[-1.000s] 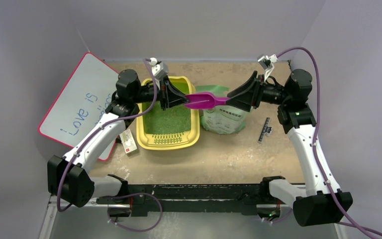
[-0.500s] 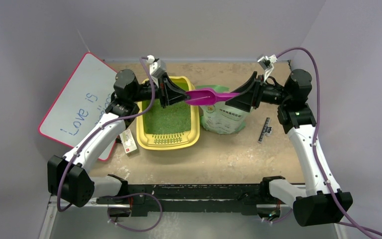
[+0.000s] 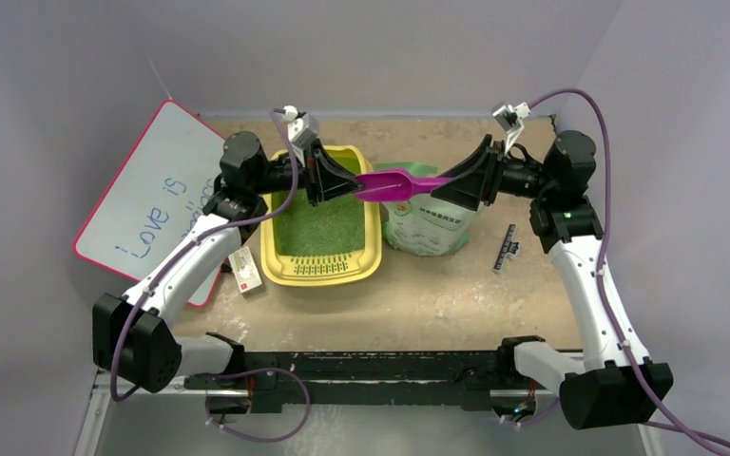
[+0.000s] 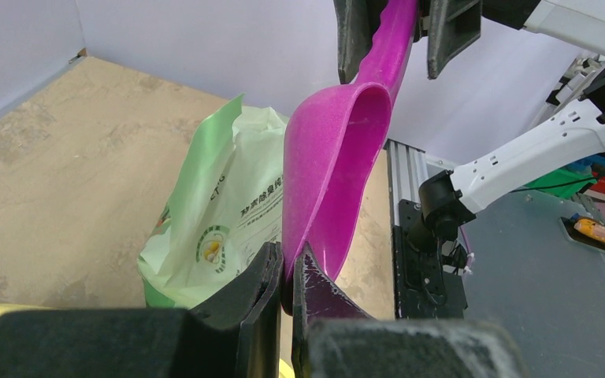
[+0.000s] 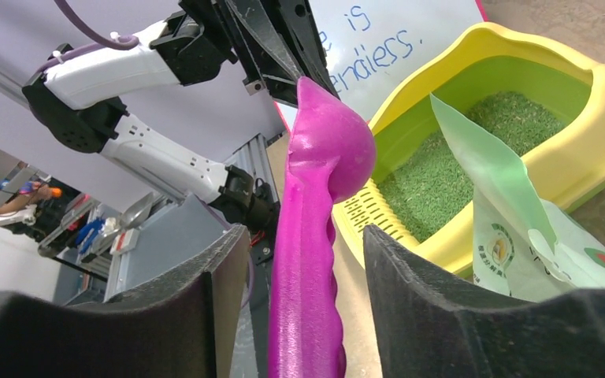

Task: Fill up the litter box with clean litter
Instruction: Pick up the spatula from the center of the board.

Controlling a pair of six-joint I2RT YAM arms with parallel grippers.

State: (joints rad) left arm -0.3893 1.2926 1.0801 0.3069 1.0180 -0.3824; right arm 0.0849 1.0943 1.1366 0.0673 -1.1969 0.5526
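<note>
The yellow litter box [image 3: 373,256] sits at the table's middle with a layer of green litter [image 3: 323,228] inside; both also show in the right wrist view [image 5: 599,118], [image 5: 473,157]. A purple scoop [image 3: 394,183] hangs in the air between both arms, above the box's right rim. My left gripper [image 3: 354,187] is shut on the tip of the scoop's bowl [image 4: 339,173]. My right gripper [image 3: 456,180] is open, its fingers [image 5: 425,291] on either side of the scoop's handle [image 5: 306,299] with gaps. No litter shows in the scoop's bowl.
A pale green printed bag [image 3: 428,228] stands open right of the box, under the scoop. A white board with a pink edge [image 3: 152,204] leans at the left. A small white box [image 3: 245,271] and a black clip [image 3: 506,249] lie on the table.
The scoop has shifted slightly with the left gripper. Little has moved in the last half second.
</note>
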